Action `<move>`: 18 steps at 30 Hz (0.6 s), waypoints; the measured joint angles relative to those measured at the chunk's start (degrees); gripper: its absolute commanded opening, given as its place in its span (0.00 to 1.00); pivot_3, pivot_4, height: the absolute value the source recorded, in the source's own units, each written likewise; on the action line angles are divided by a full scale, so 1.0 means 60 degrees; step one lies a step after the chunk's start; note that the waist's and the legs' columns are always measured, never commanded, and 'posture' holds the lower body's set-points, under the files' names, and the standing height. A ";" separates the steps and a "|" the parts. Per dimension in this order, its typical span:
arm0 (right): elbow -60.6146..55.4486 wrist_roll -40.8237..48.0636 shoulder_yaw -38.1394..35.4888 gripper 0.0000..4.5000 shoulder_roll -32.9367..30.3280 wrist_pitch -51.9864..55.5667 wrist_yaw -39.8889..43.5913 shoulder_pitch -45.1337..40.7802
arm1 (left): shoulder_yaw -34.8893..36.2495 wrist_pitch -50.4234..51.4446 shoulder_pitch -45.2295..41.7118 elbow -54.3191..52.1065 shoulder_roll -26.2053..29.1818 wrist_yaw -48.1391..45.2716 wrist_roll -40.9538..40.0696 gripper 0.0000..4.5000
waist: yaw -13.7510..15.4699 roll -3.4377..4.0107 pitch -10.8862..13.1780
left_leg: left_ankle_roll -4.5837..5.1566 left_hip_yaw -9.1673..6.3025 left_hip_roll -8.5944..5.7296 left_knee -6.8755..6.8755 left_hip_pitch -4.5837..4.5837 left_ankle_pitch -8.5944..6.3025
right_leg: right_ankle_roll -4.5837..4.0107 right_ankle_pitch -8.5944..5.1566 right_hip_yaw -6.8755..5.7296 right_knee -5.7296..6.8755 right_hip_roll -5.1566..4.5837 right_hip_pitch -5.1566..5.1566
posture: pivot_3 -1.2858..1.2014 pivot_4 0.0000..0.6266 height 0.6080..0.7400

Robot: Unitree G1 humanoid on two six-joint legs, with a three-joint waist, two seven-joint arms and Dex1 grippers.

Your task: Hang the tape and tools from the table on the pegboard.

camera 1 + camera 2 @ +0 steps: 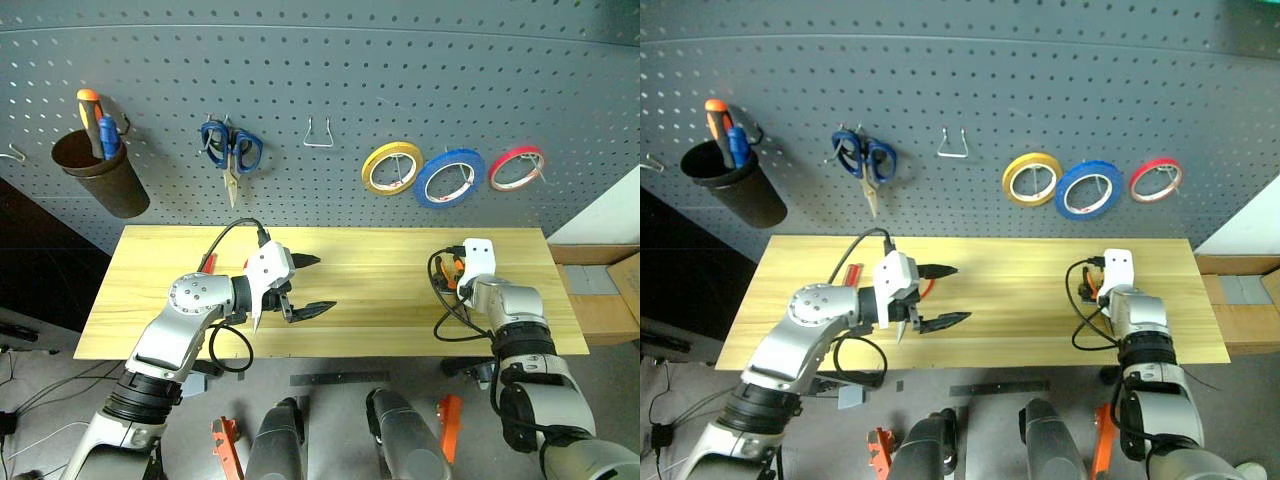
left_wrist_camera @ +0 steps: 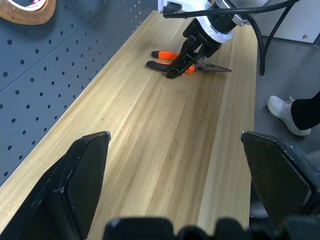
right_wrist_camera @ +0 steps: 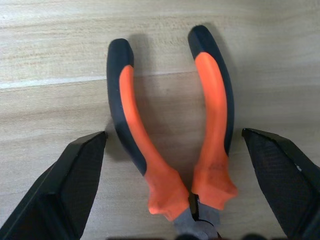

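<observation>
Orange-handled pliers (image 3: 170, 150) flat on table (image 1: 380, 290), between spread right claw (image 3: 175, 200) fingers.

Silver arms, black fingers (image 1: 310, 308), cables

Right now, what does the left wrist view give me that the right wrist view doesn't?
Left wrist view alone: the pegboard along the table's far edge, the right tool hovering open over the pliers, whose jaws point away from the board, and a person's shoe on the floor. Right wrist view alone: a close look at the spread orange-and-black handles, lying between the two open fingers. Both: the pliers flat on the table.
</observation>
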 measured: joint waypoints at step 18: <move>-0.4301 0.0545 -0.0097 0.41 0.1188 0.1393 -0.1170 0.1266 | 0.1212 0.0235 0.0962 -0.0467 -0.0351 0.0725 -0.0736 1.00 | -0.0034 0.0008 -0.0102 | 0.0000 0.0002 0.0016 -0.0002 -0.0039 0.0000 | 0.0000 0.0000 0.0013 0.0025 0.0007 -0.0060 | 0.45 0.39 1.00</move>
